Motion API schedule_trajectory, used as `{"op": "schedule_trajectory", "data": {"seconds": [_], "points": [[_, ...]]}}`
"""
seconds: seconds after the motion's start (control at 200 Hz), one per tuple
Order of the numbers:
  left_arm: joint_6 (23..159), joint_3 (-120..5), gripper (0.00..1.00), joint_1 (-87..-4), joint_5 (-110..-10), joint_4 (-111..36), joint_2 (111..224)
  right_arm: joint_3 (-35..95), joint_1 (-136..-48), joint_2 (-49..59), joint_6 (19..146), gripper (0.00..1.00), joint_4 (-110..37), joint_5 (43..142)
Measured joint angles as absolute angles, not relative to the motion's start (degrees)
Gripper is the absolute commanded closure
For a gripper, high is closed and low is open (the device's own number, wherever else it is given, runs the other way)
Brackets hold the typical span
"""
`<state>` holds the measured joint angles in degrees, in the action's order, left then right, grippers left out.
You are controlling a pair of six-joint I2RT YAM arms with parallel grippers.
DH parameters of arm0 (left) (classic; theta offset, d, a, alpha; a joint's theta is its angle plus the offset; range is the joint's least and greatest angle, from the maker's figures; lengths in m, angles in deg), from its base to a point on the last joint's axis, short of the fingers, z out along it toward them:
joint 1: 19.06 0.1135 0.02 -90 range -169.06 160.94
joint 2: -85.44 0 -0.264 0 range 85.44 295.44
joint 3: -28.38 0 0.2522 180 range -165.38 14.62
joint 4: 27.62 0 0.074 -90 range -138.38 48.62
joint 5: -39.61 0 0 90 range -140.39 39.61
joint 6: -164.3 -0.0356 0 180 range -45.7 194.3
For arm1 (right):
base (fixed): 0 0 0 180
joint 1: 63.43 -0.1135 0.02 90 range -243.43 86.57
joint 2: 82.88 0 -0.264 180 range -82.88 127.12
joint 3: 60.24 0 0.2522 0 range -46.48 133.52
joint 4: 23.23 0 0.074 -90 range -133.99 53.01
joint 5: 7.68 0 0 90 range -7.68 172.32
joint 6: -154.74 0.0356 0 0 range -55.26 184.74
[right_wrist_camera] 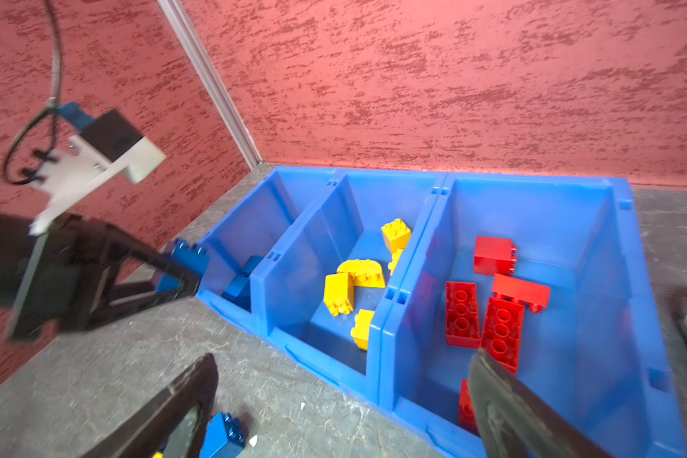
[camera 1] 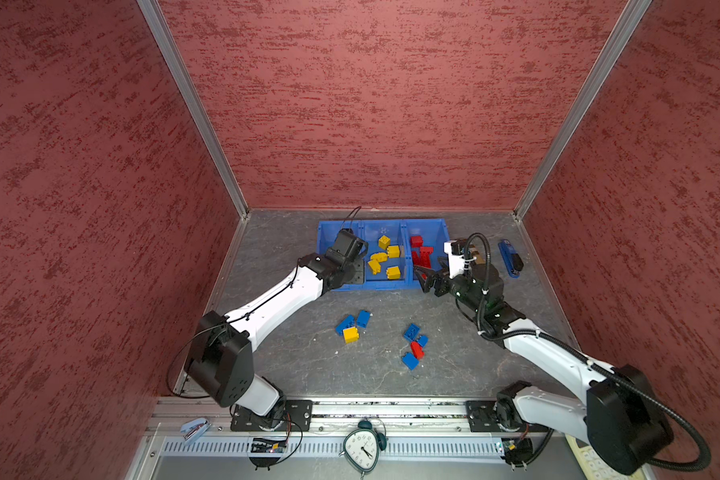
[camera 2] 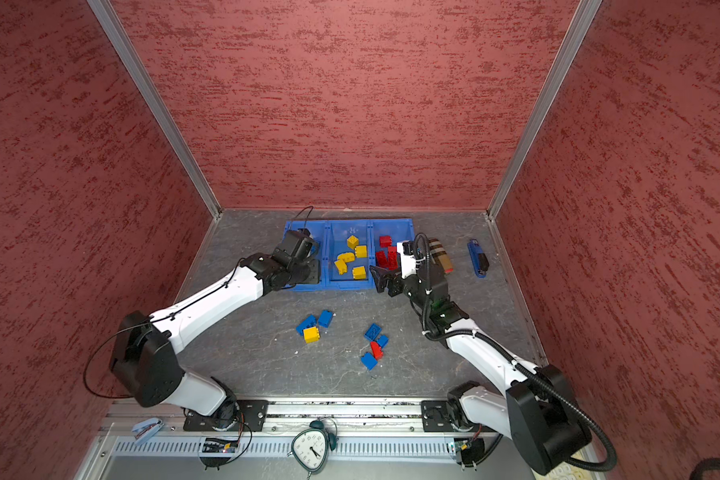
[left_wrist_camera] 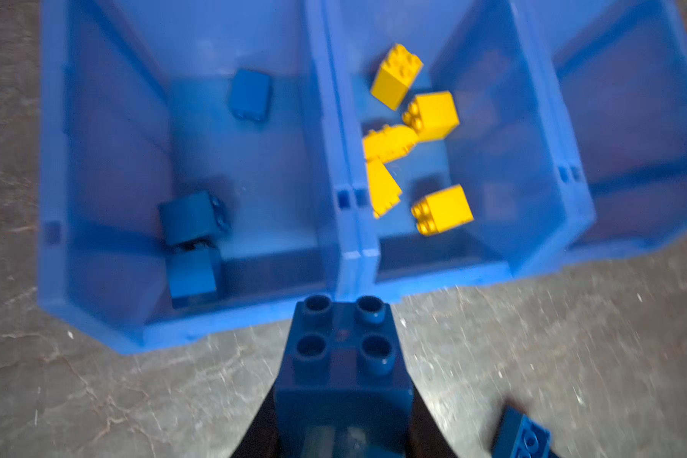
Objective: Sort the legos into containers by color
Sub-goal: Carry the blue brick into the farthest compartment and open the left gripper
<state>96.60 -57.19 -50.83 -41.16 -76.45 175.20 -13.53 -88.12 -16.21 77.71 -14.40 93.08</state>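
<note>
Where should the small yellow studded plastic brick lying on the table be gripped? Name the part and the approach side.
Come straight down on the small yellow studded plastic brick, fingers on its flat left and right sides. A blue plastic brick crowds its far edge, apparently touching, so a far-to-near pinch looks blocked; the side faces appear free.

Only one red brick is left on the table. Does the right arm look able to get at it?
Probably yes: the right gripper is open and empty, nothing lies between it and the red brick, though blue bricks crowd it.
</note>
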Motion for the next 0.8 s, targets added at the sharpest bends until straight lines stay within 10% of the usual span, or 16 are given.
{"op": "schedule_trajectory", "data": {"seconds": [0.321,0.801], "points": [[97.7,-72.8,0.75,-43.1,-39.6,-78.1,195.7,-13.5,-88.1,-16.7,79.1,0.01,-14.3,85.9],[96.3,-75.2,0.00,-42.2,-44.3,-80.1,196.7,-10.2,-88.1,-16.8,80.7,0.01,-22.4,82.4]]}}
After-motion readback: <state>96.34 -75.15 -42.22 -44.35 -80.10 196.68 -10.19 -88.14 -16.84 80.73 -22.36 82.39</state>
